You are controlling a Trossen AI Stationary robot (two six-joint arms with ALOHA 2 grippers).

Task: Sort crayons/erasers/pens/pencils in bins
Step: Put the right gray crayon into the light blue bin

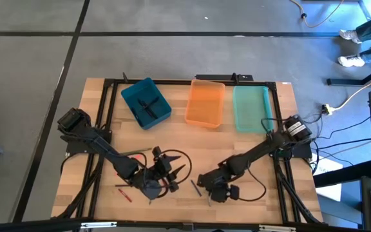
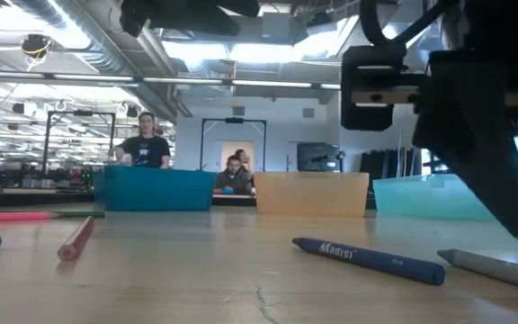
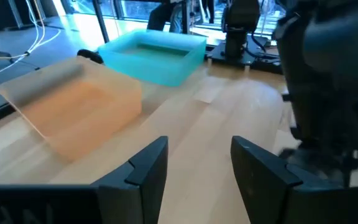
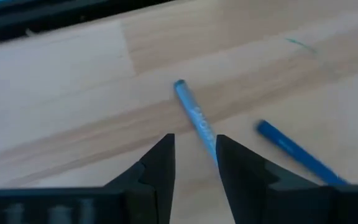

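Between the right tool's point(image 4: 194, 162) spread fingers, a grey crayon point(image 4: 194, 115) points lengthwise away

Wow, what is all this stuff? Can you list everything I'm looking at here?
Teal-blue bin: one, far left of the table, dark sticks inside.
Orange bin: one, translucent, far middle.
Mint bin: one, far right.
Blue and grey sticks: one each, on the wood by the right gripper.
Red sticks: two, near left edge.
Table: one, light wood, black frame.
People: at least two, in the room behind.
Left gripper: open, nothing in it, near front, left of middle.
Right gripper: open, fingers either side of the grey stick.
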